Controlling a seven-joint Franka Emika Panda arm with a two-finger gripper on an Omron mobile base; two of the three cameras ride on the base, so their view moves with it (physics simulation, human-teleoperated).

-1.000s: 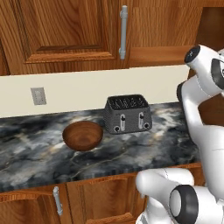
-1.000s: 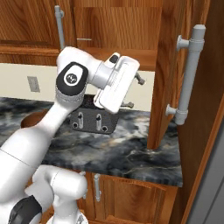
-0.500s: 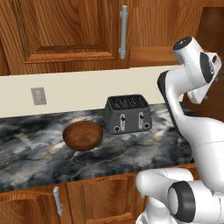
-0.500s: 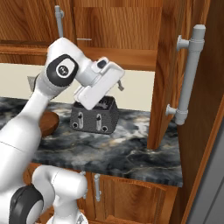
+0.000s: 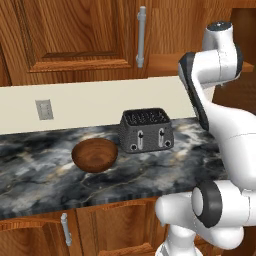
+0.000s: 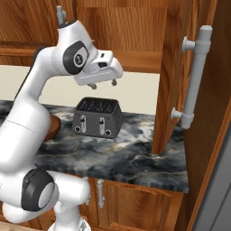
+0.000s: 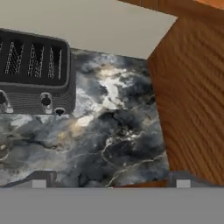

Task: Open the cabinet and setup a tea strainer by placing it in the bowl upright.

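A marbled dark counter (image 5: 45, 172) is running below the cabinet (image 6: 205, 135), whose right door is standing open. The gripper (image 6: 103, 84) is hovering to the right of the toaster (image 6: 98, 117), its jaws spread wide and carrying nothing. The bowl (image 5: 94, 154) is sitting left of the toaster. The tea strainer's position cannot be told. Risk: reaching toward the shelf, the arm may be clipping the open door's edge.

Glossy marbled stone counter (image 5: 45, 172), smooth wooden bowl (image 5: 94, 154), reddish-brown wood cabinet (image 5: 70, 35)
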